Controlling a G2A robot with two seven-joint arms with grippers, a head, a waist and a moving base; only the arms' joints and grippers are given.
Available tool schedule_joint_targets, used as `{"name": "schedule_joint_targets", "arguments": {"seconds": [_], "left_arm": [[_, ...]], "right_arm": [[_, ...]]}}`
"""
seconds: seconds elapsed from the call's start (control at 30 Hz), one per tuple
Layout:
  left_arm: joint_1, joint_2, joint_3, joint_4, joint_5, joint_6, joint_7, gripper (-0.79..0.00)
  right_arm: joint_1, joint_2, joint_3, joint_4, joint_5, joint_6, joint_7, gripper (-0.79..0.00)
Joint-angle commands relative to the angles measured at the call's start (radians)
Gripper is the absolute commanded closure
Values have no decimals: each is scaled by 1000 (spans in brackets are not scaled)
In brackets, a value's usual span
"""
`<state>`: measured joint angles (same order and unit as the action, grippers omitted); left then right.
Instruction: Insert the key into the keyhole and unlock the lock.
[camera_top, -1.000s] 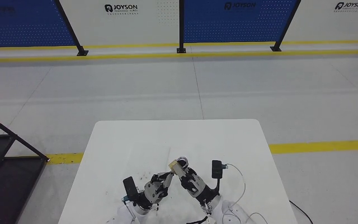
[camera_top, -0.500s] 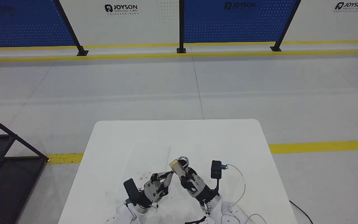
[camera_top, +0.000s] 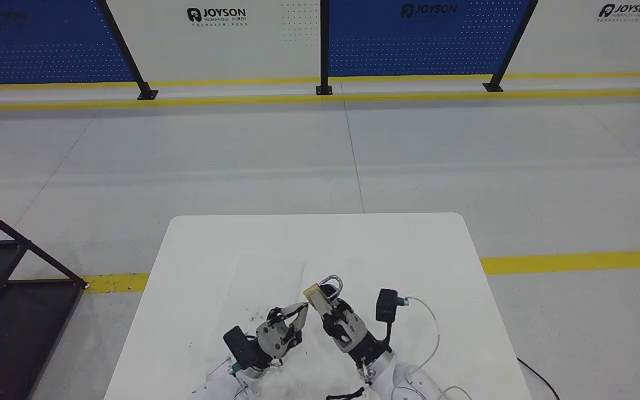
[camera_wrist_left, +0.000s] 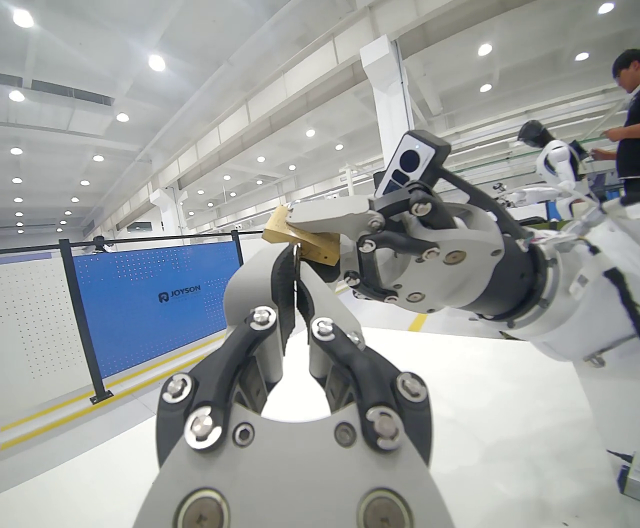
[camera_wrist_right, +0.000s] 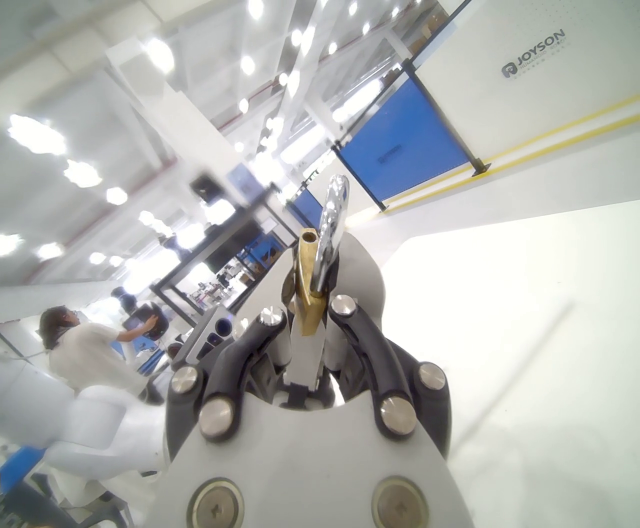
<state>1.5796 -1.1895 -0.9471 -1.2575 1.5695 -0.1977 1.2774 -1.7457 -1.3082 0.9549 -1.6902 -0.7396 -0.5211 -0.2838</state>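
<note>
A brass padlock (camera_top: 319, 296) with a silver shackle (camera_top: 331, 285) is held above the white table (camera_top: 400, 250) near its front edge, with my right gripper (camera_top: 326, 305) shut on its body. In the right wrist view the padlock (camera_wrist_right: 306, 292) stands between the fingers with the shackle (camera_wrist_right: 332, 215) pointing away. My left gripper (camera_top: 293, 316) sits just left of it, shut on a thin key (camera_wrist_left: 298, 256). The key's tip meets the underside of the padlock (camera_wrist_left: 295, 236). The keyhole is hidden.
A white cable (camera_top: 425, 312) loops over the table beside the right arm. A black metal frame (camera_top: 35, 258) stands off the table's left side. The far half of the table is bare. Blue and white barrier panels (camera_top: 420, 40) line the floor beyond.
The padlock's shackle has sprung open and now stands out more. Both grippers have shifted slightly and stay together at the lock.
</note>
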Motion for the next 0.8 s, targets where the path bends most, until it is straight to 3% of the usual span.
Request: {"name": "schedule_joint_targets", "arguments": {"seconds": [0.0,0.1,0.23,0.27,0.3,0.33,0.37,0.57,0.77], "left_arm": [[-3,0,-1,5,14,21,0,0],[-6,0,-1,14,41,63,1,0],[-10,-3,3,19,26,52,12,0],[-9,-4,4,18,15,42,19,-46],[-10,-4,5,19,5,33,23,-431],[-10,-5,5,20,-2,27,26,-736],[-10,-5,5,20,-7,23,28,-785],[2,1,-4,12,-32,-45,26,-785],[82,44,-105,-55,-92,-266,1,-785]], "right_arm": [[-1,0,-1,-1,-2,6,-4,0],[-2,0,-3,-2,-7,13,-10,0],[-1,0,-7,-1,-12,19,-16,0],[-2,0,-6,-1,-12,22,-21,0],[-2,-1,-6,-2,-13,25,-30,0],[-3,-1,-7,-1,-15,27,-37,0],[-3,-1,-7,0,-17,29,-41,0],[8,-3,1,14,-5,55,-60,0],[77,-12,-12,85,59,129,46,0]]}}
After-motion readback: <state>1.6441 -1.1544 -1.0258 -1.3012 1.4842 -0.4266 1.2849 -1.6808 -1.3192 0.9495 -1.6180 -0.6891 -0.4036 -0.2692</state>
